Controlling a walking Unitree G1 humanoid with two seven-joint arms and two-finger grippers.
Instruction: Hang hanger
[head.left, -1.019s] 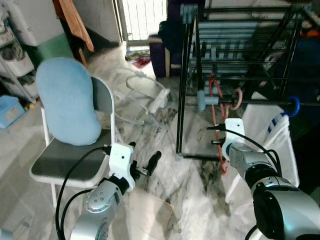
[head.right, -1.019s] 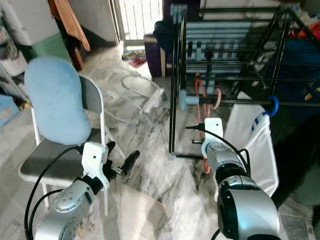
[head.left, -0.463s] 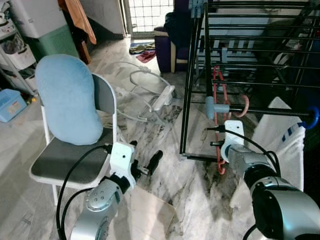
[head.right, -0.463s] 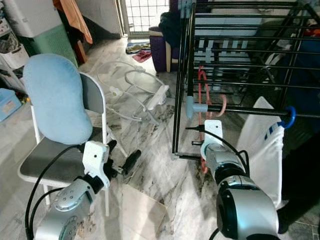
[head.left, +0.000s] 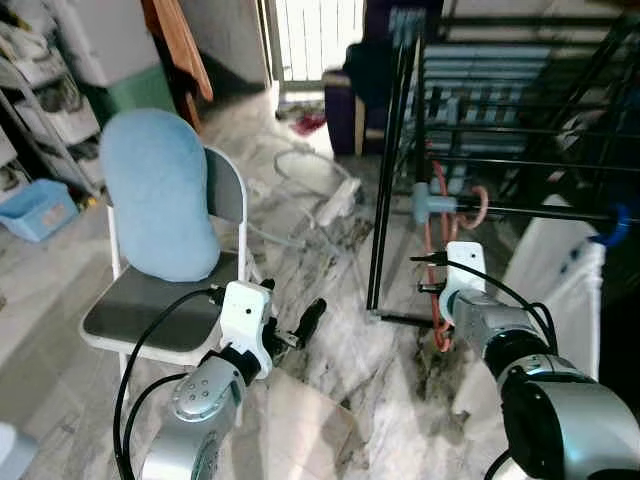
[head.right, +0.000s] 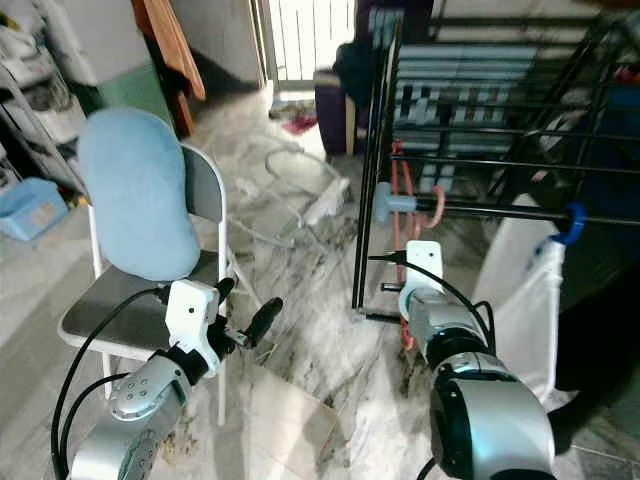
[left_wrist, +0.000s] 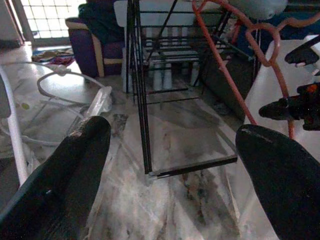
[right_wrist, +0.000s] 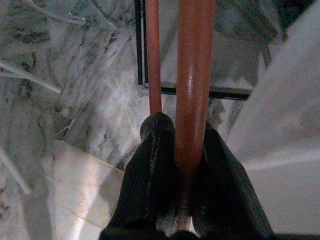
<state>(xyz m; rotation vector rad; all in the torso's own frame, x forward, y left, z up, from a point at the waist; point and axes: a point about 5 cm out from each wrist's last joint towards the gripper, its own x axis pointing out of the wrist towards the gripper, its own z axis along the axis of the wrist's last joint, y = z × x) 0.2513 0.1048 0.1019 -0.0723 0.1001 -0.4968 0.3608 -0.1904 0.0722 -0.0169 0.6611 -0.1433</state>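
**Hanger's up at the rack, hook not seated yet**

Your right claw (right_wrist: 182, 170) is clamped on the orange hanger (head.left: 434, 250), holding it upright against the black drying rack (head.left: 395, 170) at about 1 o'clock from you. Its hook sits right by the rail with the blue end cap (head.left: 425, 203); I can't tell if it's over it. Next move, I'd guess: lift, drop the hook over the rail, then let go. Left claw (left_wrist: 170, 165) hangs spread wide and empty, near the folding chair (head.left: 160, 300).

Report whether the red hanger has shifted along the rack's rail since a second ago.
Yes. The red hanger is still held at the rail beside the blue end cap; it has shifted a little to the left.
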